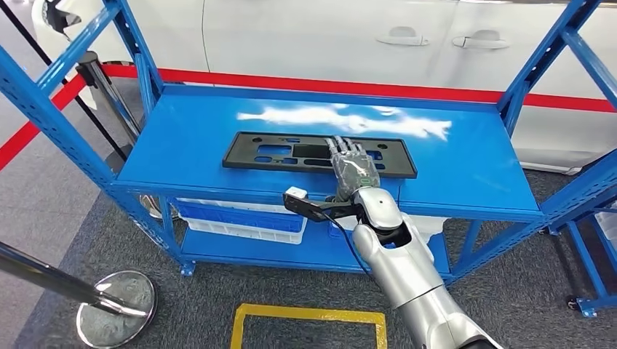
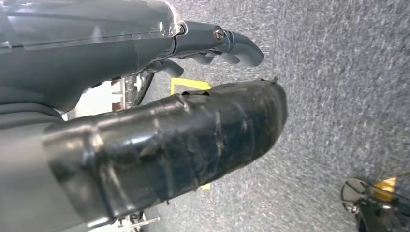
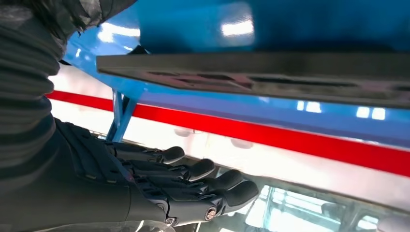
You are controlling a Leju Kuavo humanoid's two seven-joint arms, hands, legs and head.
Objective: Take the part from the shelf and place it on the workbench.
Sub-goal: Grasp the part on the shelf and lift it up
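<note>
A flat black plastic part (image 1: 276,153) with several cut-outs lies lengthwise on the top board of the blue shelf (image 1: 466,167). My right hand (image 1: 353,169) reaches over its near edge, right of the part's middle, fingers stretched out and apart. In the right wrist view the fingers (image 3: 193,183) hover a short gap away from the part (image 3: 251,79) and hold nothing. My left hand (image 2: 96,53) hangs over grey carpet, its tape-wrapped thumb (image 2: 193,140) and loosely extended fingers holding nothing.
A white car and a red line run behind the shelf. White bins (image 1: 240,222) sit on the lower board. A stanchion base (image 1: 116,298) stands at front left, a yellow floor marking (image 1: 309,320) lies before the shelf, and another blue rack (image 1: 589,218) stands at right.
</note>
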